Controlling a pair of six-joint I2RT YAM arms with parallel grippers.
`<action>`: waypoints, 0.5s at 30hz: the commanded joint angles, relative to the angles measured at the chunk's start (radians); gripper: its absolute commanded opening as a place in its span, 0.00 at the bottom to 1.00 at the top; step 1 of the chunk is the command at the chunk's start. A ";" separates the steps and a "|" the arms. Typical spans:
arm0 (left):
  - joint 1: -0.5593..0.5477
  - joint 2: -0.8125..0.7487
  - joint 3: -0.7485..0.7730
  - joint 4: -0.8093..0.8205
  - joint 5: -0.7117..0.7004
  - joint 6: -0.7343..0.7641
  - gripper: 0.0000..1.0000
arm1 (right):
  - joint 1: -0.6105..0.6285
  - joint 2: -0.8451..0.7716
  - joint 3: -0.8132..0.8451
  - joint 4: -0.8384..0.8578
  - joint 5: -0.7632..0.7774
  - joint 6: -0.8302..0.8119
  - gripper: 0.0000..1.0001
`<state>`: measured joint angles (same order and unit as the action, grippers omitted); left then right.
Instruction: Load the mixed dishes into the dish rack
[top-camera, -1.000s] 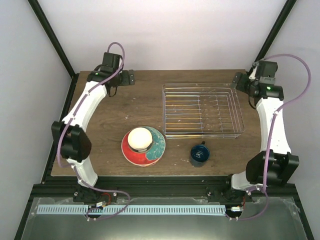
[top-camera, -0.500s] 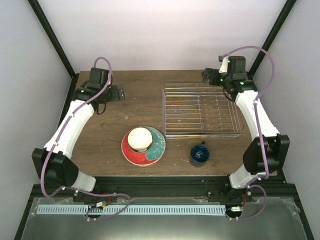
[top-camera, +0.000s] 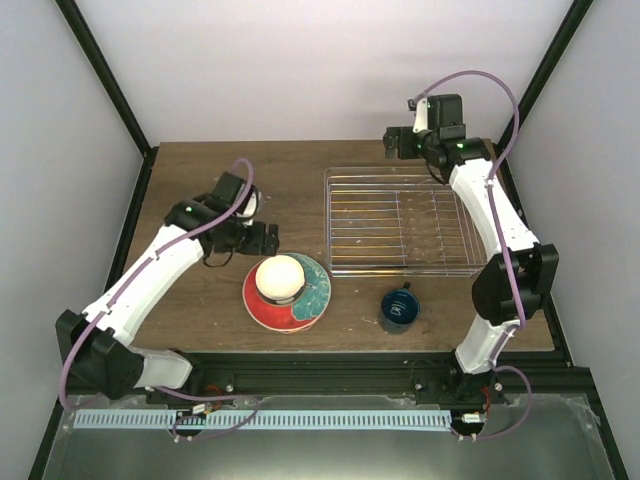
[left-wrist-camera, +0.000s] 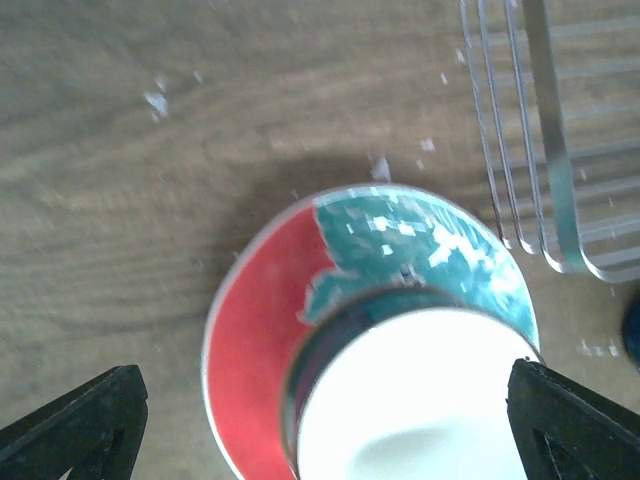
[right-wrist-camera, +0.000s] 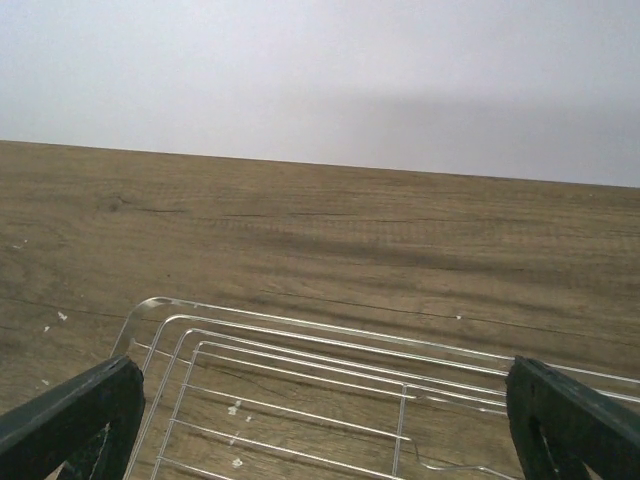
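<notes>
None of the dishes was in the dish rack (top-camera: 405, 222) at this moment; it stood on the right half of the table (top-camera: 200, 300), its wire bars bare. The cream bowl (top-camera: 280, 277) sat on the red-and-teal plate (top-camera: 312, 298) just left of the rack's near corner; the dark blue mug (top-camera: 399, 309) stood apart, close to the rack's near edge.

The left gripper (top-camera: 264, 238) hung just beside the plate's far left rim, its fingers (left-wrist-camera: 80, 425) spread wide and holding nothing; the wrist view showed bowl and plate framed between them. The right gripper (top-camera: 395, 143) hovered above the middle of the rack's far edge, likewise spread and empty.

The pieces looked like glazed ceramic, so probably stiff, fairly heavy, slick and apt to chip against wire. The bowl seemed the piece to take first; its rim offered the best hold, one finger inside and one outside. The plate lay flat, leaving little edge to catch, and would likely be awkward until the bowl was off it; a pinch across its rim looked the only option. The mug's wall would suit a similar pinch.
</notes>
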<state>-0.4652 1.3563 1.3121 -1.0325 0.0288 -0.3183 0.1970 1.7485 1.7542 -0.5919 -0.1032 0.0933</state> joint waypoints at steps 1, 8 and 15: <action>-0.056 -0.069 -0.028 -0.166 0.053 -0.065 1.00 | -0.001 0.022 0.055 -0.039 0.035 -0.013 1.00; -0.065 -0.105 -0.102 -0.215 0.023 -0.087 1.00 | 0.001 0.045 0.078 -0.072 0.030 0.008 1.00; -0.066 -0.081 -0.119 -0.178 0.038 -0.083 1.00 | 0.002 0.011 0.040 -0.080 0.036 0.006 1.00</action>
<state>-0.5266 1.2675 1.1980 -1.2182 0.0654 -0.3931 0.1959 1.7905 1.7870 -0.6621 -0.0811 0.0948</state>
